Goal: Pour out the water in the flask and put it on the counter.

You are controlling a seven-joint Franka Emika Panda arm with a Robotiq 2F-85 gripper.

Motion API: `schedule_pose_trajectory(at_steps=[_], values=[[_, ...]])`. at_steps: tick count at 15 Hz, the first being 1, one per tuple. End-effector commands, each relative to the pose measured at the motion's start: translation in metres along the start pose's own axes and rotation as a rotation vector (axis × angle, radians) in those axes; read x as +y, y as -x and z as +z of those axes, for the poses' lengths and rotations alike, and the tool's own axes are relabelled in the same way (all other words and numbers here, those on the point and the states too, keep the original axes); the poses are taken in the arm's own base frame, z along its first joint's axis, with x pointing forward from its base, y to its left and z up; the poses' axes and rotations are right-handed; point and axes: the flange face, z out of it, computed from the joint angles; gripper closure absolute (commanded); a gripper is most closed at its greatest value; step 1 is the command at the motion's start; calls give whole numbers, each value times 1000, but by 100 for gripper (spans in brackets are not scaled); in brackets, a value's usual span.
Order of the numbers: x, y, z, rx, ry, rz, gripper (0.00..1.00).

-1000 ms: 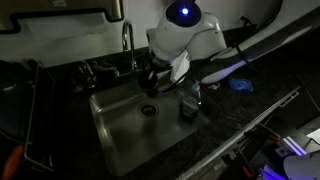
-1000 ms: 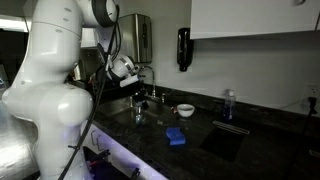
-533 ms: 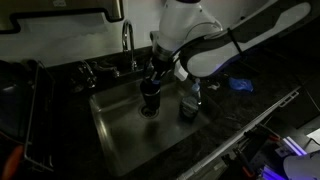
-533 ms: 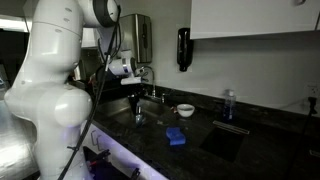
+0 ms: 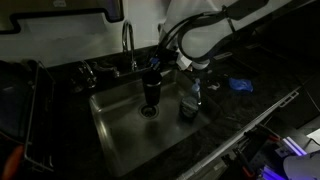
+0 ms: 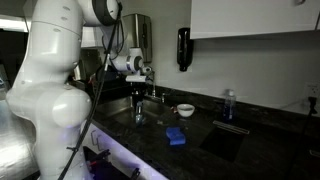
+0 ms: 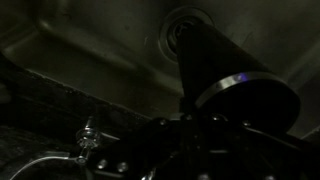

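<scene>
The flask (image 5: 152, 93) is a dark cylinder hanging about upright over the drain of the steel sink (image 5: 115, 135). My gripper (image 5: 155, 70) is shut on its upper end from above. In the wrist view the flask (image 7: 215, 65) runs from my jaws (image 7: 205, 120) down toward the drain (image 7: 185, 20); the fingers themselves are lost in the dark. In an exterior view my gripper (image 6: 138, 70) is beside the faucet and the flask is hard to make out. The black counter (image 5: 235, 110) surrounds the sink and also shows in an exterior view (image 6: 205, 128).
A clear bottle (image 5: 190, 100) stands in the sink close to the flask. The faucet (image 5: 127, 45) rises behind the sink. A blue sponge (image 6: 176, 136), a white bowl (image 6: 185, 109) and another bottle (image 6: 229, 103) sit on the counter. A dish rack (image 5: 30, 110) stands beside the sink.
The arm has shifted slightly above the sink and the wrist has turned. The flask has gone from tilted to about upright over the drain, still in my grip.
</scene>
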Motion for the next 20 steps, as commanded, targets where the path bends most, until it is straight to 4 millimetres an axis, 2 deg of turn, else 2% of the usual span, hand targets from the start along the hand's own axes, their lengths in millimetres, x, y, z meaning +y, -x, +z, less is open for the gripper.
schedule_pose_trajectory(at_steps=[1, 6, 9, 15, 20], values=[[40, -11, -36, 25, 25, 87, 98], [101, -12, -65, -7, 95, 220, 98], [123, -4, -83, -42, 124, 302, 98], [159, 25, -107, -73, 165, 482, 98], [195, 64, -127, -83, 211, 634, 98]])
